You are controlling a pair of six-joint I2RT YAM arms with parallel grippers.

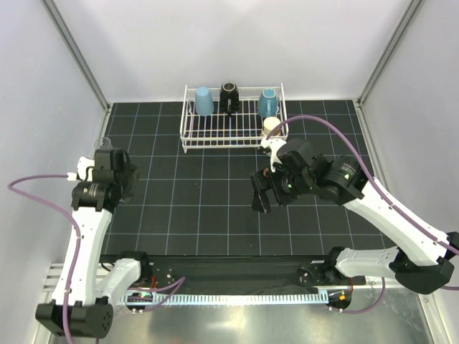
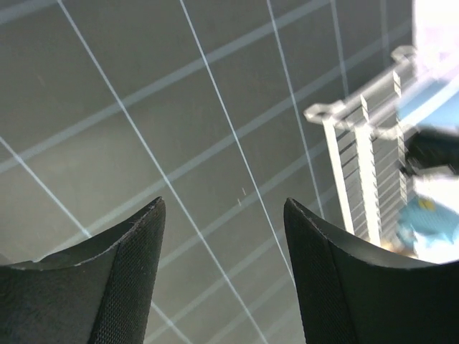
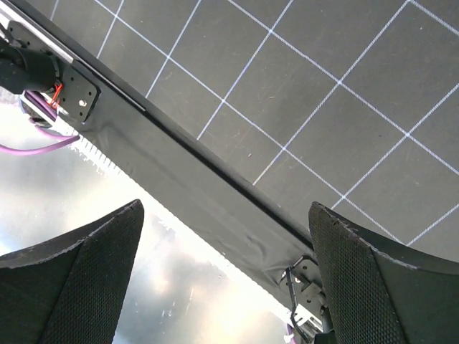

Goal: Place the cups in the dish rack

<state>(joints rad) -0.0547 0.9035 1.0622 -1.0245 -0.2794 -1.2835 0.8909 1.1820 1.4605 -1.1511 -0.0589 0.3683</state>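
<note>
The white wire dish rack [image 1: 192, 140] stands at the back middle of the mat. In it are a light blue tumbler [image 1: 204, 101], a black cup [image 1: 229, 95], a teal mug [image 1: 267, 102] and a tan cup [image 1: 271, 126] at its front right corner. A small clear glass [image 1: 102, 142] seems to stand at the left wall behind my left arm. My left gripper [image 1: 131, 178] is open and empty over bare mat; its view [image 2: 222, 215] shows the rack [image 2: 358, 143] and a blurred blue cup [image 2: 430, 218]. My right gripper [image 1: 259, 195] is open and empty, just in front of the rack [image 3: 226, 215].
The black grid mat [image 1: 215, 186] covers the table between grey walls. The arm bases and a black strip [image 1: 237, 269] run along the near edge, also in the right wrist view [image 3: 215, 186]. Purple cables [image 1: 337, 132] loop off both arms.
</note>
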